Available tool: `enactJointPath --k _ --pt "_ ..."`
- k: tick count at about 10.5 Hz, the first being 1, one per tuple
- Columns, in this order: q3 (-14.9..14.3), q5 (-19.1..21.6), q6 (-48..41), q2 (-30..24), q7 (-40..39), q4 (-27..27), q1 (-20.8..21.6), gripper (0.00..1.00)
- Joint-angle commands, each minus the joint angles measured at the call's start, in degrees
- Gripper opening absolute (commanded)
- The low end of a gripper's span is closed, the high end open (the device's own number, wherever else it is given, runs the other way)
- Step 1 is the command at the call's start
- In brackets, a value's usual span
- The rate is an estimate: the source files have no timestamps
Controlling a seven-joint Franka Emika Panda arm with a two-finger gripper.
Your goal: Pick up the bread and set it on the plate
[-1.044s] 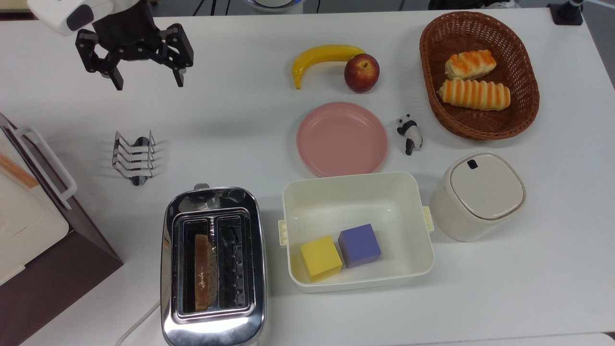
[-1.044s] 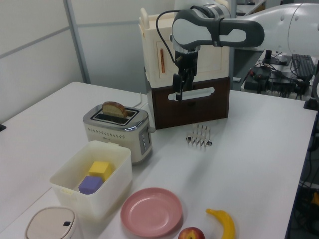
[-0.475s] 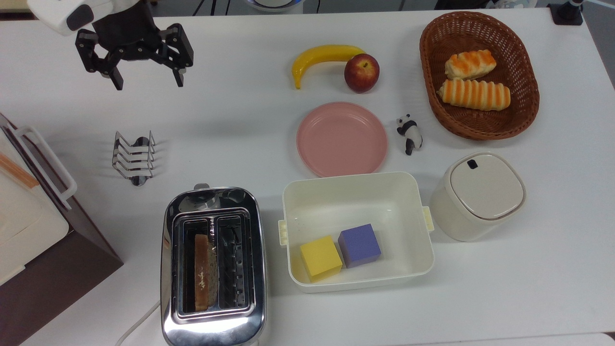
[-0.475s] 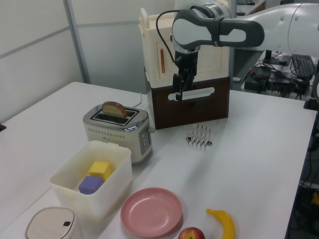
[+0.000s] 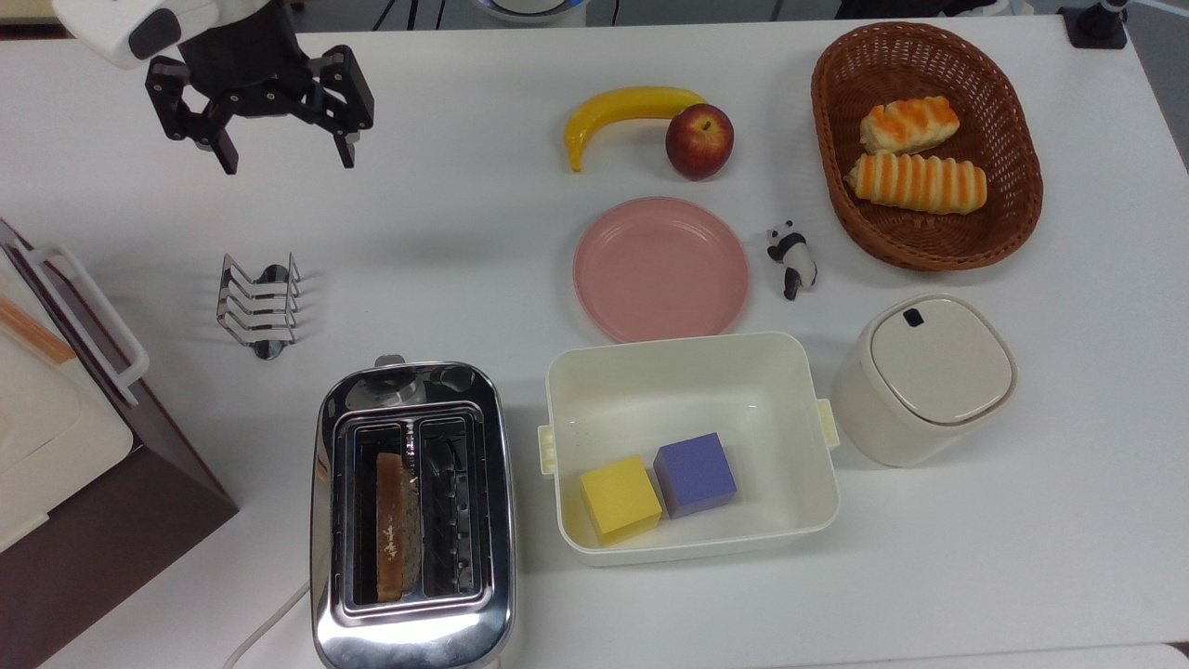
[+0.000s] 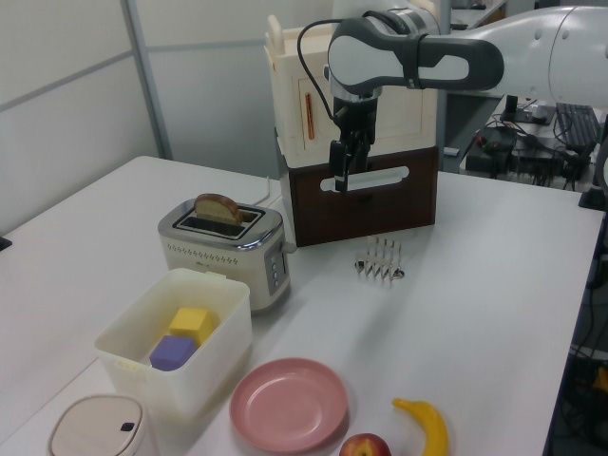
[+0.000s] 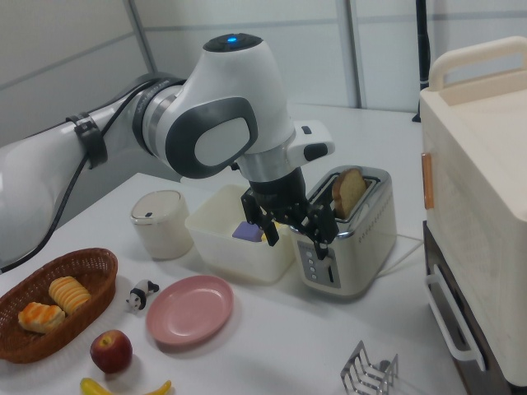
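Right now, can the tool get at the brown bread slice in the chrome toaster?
Probably yes. The open tool hangs above bare table; the speckled brown bread slice stands upright in the chrome toaster, its top poking out of the slot with nothing over it.

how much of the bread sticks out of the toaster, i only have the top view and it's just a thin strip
observer: in the left view the bread rises clear of the toaster slot, with its rounded top crust exposed.
operator: ok, is the gripper low or high up
observer: high. In the left view the gripper hangs well above the toast rack, level with the brown box behind it.
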Motion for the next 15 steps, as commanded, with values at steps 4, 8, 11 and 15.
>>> enactJointPath --k 4,8,11,15 --pt "0.0 -1.0 -1.4 -1.6 -1.4 -1.1 0.1 1.0" --pt "0.0 -0.4 -0.5 -1.4 -0.8 -1.0 0.1 1.0" --pt "0.5 1.4 5.7 -0.9 0.1 -1.2 0.4 1.0" --pt "2.0 2.5 15.8 0.6 6.9 -1.5 1.8 1.0"
